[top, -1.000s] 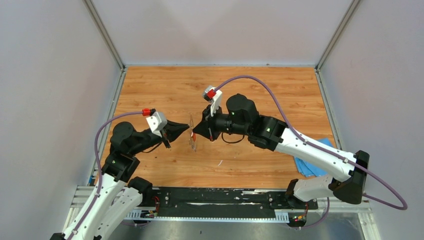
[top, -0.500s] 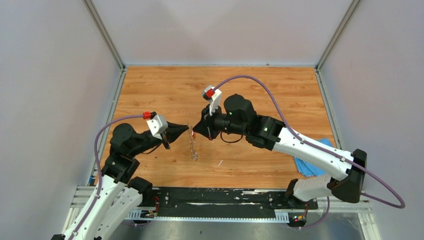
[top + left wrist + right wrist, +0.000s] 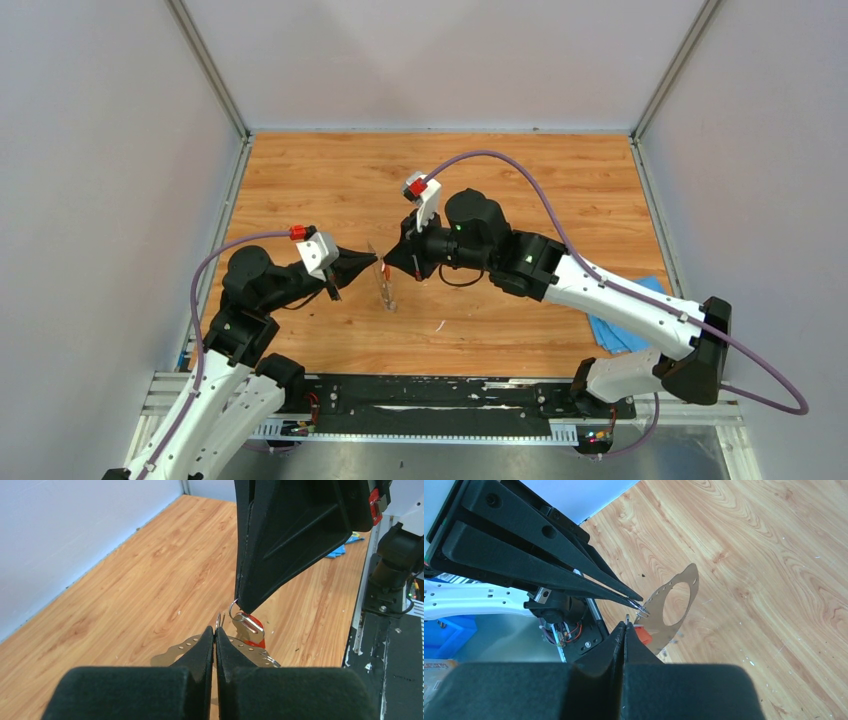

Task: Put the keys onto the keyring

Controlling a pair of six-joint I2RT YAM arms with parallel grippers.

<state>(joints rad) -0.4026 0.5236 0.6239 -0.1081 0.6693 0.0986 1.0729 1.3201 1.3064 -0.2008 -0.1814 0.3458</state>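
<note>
Your right gripper [image 3: 386, 268] crept closer, clamping the red key [image 3: 250, 629]; the keyring [image 3: 655, 611] hangs at its 9 o'clock, pinched by the left gripper [image 3: 376, 262].

From above, the keyring [image 3: 385, 286] is seen edge-on, a thin sliver just below the meeting fingertips, its outline too small to tell. In the left wrist view the left fingers [image 3: 200, 655] cover the keyring's near part, and only part of the red key [image 3: 256, 639] shows beyond their tips. The right fingers [image 3: 616, 645] hide most of the red key and the keyring's lower edge in their own view. Well to their right, the blue cloth [image 3: 612, 335] lies partly under the right arm.
</note>
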